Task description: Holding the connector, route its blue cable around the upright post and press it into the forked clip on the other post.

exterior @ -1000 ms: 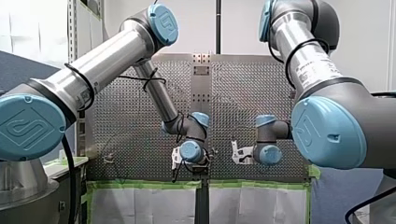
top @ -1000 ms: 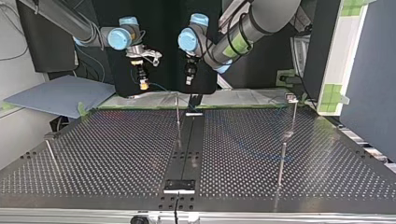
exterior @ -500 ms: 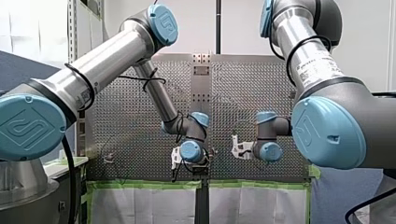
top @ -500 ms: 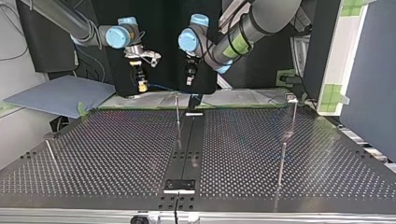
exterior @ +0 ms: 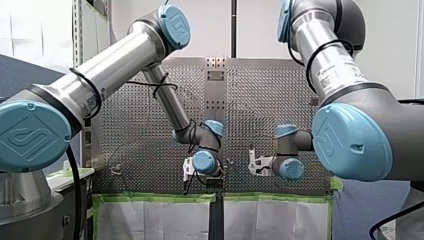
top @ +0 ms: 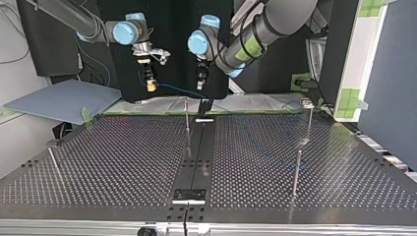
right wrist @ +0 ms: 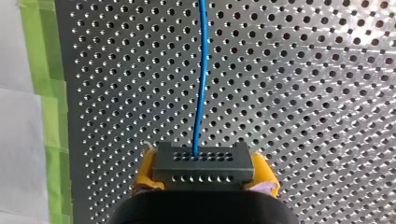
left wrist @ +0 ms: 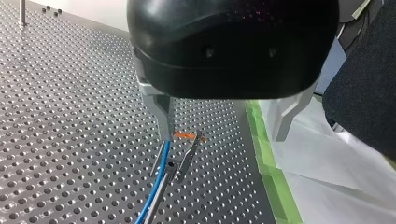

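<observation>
Since one second ago, my right arm's wrist has shifted toward 3 o'clock and slightly lower in the front view; my left arm has not moved.

Count: two arms, two grippers, one connector, one blue cable, four thin posts (top: 296, 172) on the perforated table (top: 123, 157).

- **Right side:** my right gripper (top: 151, 84) has its yellow pads (right wrist: 145, 171) clamped on the dark connector (right wrist: 203, 164), one pad per side. The blue cable (right wrist: 201, 84) leaves the connector straight ahead. In the top view it runs toward 4 o'clock, past the top of the centre post (top: 187, 120).
- **Left side:** my left gripper (left wrist: 223, 135) has two metal fingers (left wrist: 163, 116) spread apart, holding nothing, above a forked clip (left wrist: 180, 158). The cable passes beside the clip; I cannot tell whether it is seated.
</observation>
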Tool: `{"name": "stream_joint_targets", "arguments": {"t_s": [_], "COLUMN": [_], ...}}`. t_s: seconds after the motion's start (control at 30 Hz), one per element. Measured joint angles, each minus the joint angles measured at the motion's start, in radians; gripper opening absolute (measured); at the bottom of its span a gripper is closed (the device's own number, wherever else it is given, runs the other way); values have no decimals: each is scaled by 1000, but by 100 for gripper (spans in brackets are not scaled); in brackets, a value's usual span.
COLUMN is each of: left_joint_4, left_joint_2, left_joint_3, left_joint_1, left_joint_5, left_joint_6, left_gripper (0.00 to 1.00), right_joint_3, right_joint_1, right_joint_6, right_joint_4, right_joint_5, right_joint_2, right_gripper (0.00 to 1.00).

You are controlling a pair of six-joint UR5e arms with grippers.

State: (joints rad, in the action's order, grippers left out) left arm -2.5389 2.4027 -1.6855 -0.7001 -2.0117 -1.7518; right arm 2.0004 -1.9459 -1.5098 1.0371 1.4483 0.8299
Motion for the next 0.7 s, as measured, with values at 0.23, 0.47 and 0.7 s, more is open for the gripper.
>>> {"name": "stream_joint_targets", "arguments": {"t_s": [0.23,0.47,0.7], "left_joint_4": [3,35,59], "left_joint_2": [0,0,1], "left_joint_3": [0,0,0], "left_joint_1": [6,14,26], "left_joint_5": [-7,-11,8], "left_joint_6": [4,12,27], "left_gripper": [100,100,100], "right_joint_3": [0,0,-1], "right_joint_1": [6,8,8], "right_joint_6": [1,-6,-10], "right_joint_4": [33,51,56], "right_joint_5": [-2,-13,-56], "right_joint_2": [-45,-52,-53], "right_gripper": [0,0,0]}}
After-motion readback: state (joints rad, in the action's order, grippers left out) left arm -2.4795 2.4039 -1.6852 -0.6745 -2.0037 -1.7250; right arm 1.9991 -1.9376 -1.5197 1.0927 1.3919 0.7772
